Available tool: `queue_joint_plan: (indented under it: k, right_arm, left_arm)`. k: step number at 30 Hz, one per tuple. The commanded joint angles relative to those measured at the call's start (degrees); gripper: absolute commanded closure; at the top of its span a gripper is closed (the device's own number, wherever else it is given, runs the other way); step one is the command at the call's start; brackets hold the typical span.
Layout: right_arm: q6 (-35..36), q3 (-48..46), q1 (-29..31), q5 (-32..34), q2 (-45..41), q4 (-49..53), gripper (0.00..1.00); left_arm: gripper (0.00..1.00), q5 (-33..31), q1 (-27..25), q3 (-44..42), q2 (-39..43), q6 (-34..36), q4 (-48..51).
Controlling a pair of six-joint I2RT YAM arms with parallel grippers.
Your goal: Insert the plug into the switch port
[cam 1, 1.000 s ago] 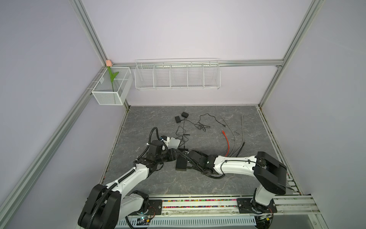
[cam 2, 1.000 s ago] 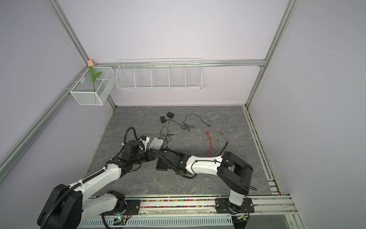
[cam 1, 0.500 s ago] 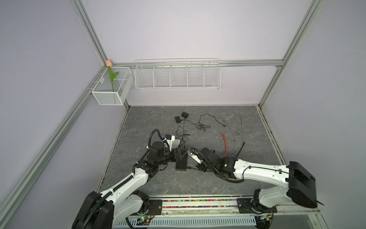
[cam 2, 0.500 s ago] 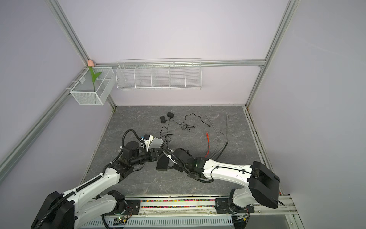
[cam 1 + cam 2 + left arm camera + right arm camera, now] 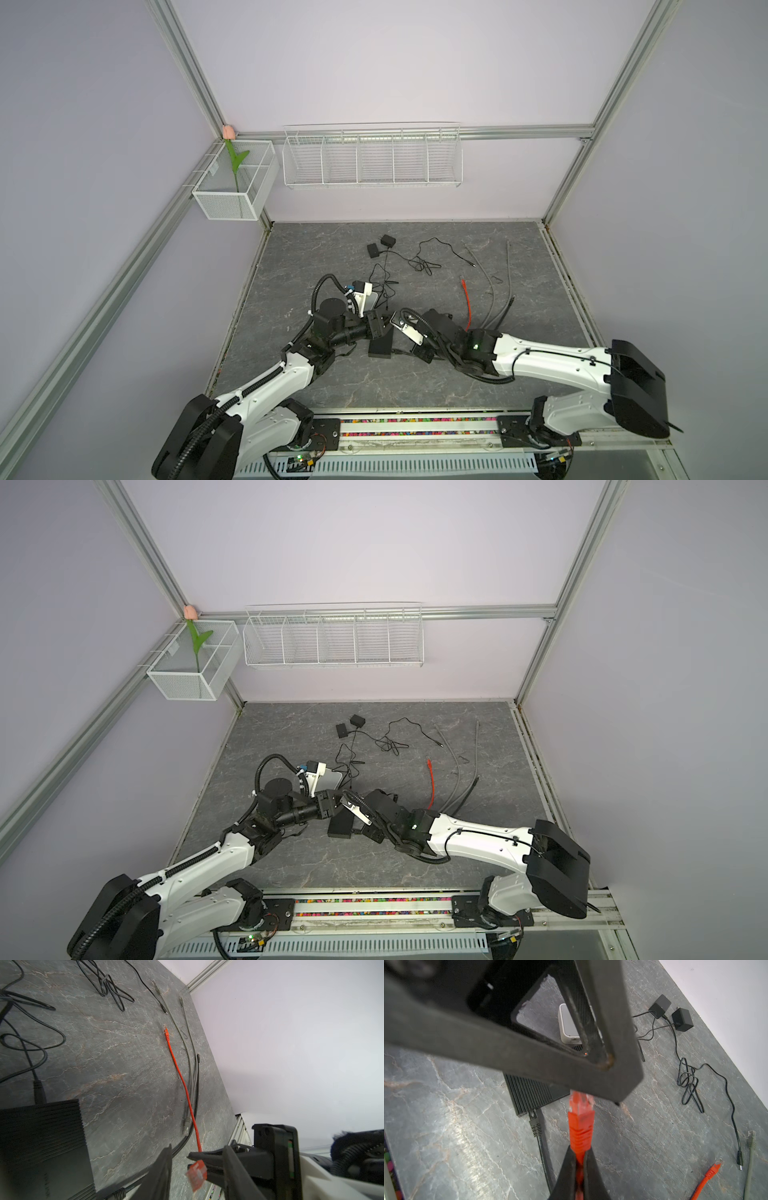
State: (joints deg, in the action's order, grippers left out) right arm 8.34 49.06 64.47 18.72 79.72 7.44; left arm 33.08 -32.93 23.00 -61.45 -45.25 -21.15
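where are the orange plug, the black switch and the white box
orange plug (image 5: 581, 1124): right wrist view, on its ribbed orange boot
black switch (image 5: 529, 1093): right wrist view, on its ribbed top
white box (image 5: 568, 1022): right wrist view, on its top face

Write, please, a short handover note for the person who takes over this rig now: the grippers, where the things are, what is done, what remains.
Right gripper: shut on the orange network plug at its ribbed boot, holding it off the grey marbled mat.
Left gripper: open, one finger on each side of that plug, not closed on it.
Black ribbed switch box: flat on the mat, close by both grippers; a black cable is already plugged into it.
Done: plug picked up.
Left: align it with a free port (none visible here) and push it in.
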Motion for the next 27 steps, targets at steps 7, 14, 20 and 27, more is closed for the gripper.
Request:
queue_joint_plan:
  k: [7, 14, 20, 27]
  right_arm:
    - [-0.66, 0.52, -0.28, 1.04, -0.29, -0.92, 0.93]
    - [-1.13, 0.91, -0.13, 0.7, 1.0, -1.2, 0.94]
    - [-1.21, 0.95, 0.15, 1.73, 2.38, -0.55, 0.91]
    - [-0.93, 2.4, 0.23, 1.43, 1.78, 0.2, 0.82]
  left_arm:
    - [0.7, -1.09, -0.96, -0.67, -1.29, -0.76, -1.14]
    - [0.8, -1.35, -1.48, -0.67, -2.4, -0.89, -1.99]
    - [0.94, -1.62, -1.53, -0.94, -2.01, -0.91, -2.08]
    - [1.0, -1.71, -1.53, -0.99, -1.65, -0.45, -2.06]
